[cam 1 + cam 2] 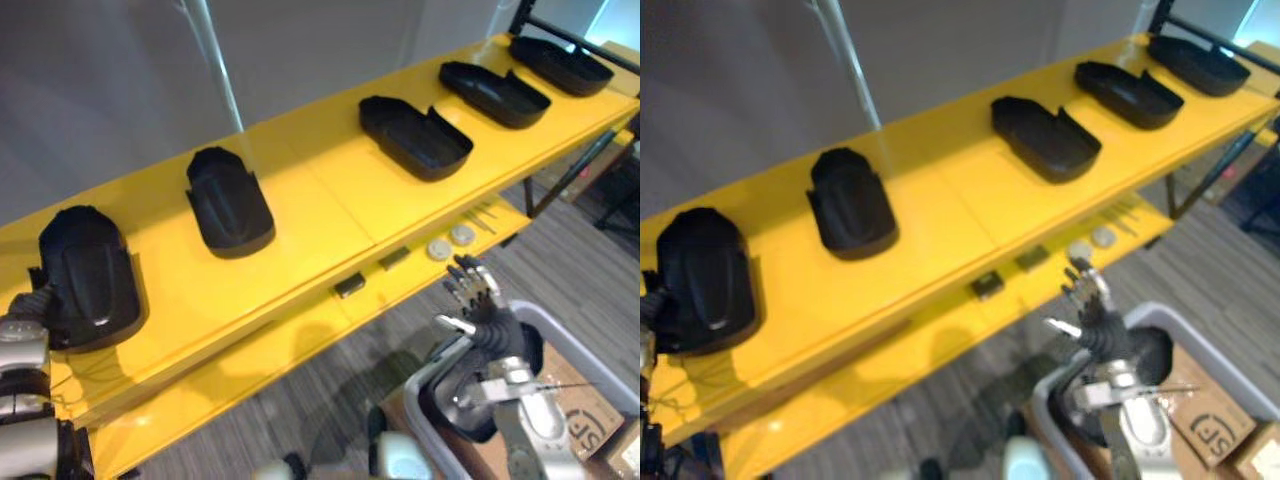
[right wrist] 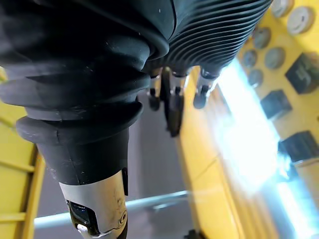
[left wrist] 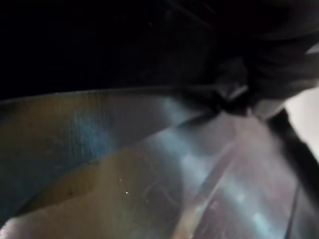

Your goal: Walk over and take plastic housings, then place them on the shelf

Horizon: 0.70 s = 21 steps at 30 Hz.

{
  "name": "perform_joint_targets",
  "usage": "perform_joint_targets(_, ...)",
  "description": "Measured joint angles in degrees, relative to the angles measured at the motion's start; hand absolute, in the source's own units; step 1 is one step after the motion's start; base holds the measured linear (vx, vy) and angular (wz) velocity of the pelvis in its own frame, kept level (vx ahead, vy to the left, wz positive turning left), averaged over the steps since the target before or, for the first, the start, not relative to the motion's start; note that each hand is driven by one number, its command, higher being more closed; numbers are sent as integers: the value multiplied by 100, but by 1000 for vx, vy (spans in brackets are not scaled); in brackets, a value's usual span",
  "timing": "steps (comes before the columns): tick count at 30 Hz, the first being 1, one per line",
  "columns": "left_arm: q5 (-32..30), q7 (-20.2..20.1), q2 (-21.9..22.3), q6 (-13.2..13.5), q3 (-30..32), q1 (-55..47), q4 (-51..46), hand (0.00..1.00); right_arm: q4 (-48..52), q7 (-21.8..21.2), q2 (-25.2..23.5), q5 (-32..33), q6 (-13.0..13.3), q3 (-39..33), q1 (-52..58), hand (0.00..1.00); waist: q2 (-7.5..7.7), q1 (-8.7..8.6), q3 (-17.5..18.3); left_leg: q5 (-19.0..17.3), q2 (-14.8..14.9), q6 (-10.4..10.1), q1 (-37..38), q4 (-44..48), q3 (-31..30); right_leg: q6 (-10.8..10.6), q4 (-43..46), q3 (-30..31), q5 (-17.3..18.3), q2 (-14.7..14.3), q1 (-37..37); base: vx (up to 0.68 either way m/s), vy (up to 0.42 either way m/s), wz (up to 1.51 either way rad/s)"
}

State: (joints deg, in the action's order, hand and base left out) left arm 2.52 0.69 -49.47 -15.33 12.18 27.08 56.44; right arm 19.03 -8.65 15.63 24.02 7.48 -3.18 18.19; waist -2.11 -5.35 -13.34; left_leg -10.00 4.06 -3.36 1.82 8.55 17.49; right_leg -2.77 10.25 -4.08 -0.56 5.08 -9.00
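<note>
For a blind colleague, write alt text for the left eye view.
Five black plastic housings lie in a row on the top of a yellow shelf. The left hand is at the leftmost housing; the right hand, fingers straight, is above a grey bin.

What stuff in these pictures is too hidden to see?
1. Left hand: in the eye views, mostly behind the leftmost housing and cut by the edge; grip unclear.
2. Grey bin contents: partly hidden by the right hand.
3. Small parts on the lower shelf: too small to name.
</note>
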Motion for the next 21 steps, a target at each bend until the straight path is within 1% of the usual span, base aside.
perform_joint_targets(2,53,93,0,0,-11,36,0,100,0,0,17,0,0,-1,39,0,-14,-23,-34,1,8,-1,8,2,31,1,22,30,0,-11,-20,-13,-9,-8)
perform_joint_targets(5,231,251,-6,7,-230,185,10,100,0,3,37,3,0,1,66,0,-14,-28,-52,5,3,-3,-9,16,87,16,113,97,11,-18,-117,5,0,-10)
perform_joint_targets(6,294,285,-7,19,-249,239,24,100,0,4,37,3,0,5,67,0,-14,-53,-55,5,1,-2,-4,19,97,16,116,106,11,-17,-117,2,5,-3)
perform_joint_targets(7,335,311,-7,22,-252,252,24,0,1,7,38,3,0,4,67,0,-13,-72,-56,5,0,-2,-3,19,98,16,119,107,12,-17,-118,0,0,0)
perform_joint_targets(9,388,391,-7,21,-362,308,27,0,1,37,50,4,3,5,64,0,-13,-126,-94,4,-10,-2,-1,24,99,12,134,114,17,-7,-122,0,0,0)
perform_joint_targets(11,413,491,-7,20,-382,428,28,0,5,101,54,34,16,13,62,0,12,-136,-216,0,-19,1,-19,68,102,5,212,131,46,6,-162,-24,-2,0)
perform_joint_targets(13,440,599,-9,18,-381,463,29,0,7,126,55,109,17,39,69,0,13,-139,-218,-2,-18,4,-164,134,104,9,277,144,51,14,-306,-37,-14,0)
perform_joint_targets(16,434,771,-15,5,-379,517,30,0,10,130,59,112,17,96,69,0,1,-155,-332,-3,8,4,-182,198,100,19,336,144,58,1,-325,0,0,0)
perform_joint_targets(19,427,944,-16,-66,-378,563,30,0,10,128,74,112,20,145,71,0,-1,-162,-339,-6,26,0,-184,209,99,22,345,139,60,-9,-319,0,0,0)
perform_joint_targets(21,398,1122,-16,-77,-370,569,30,0,10,130,77,112,75,152,88,0,-1,-166,-339,-14,27,-1,-184,215,94,22,346,136,61,-7,-310,0,0,0)
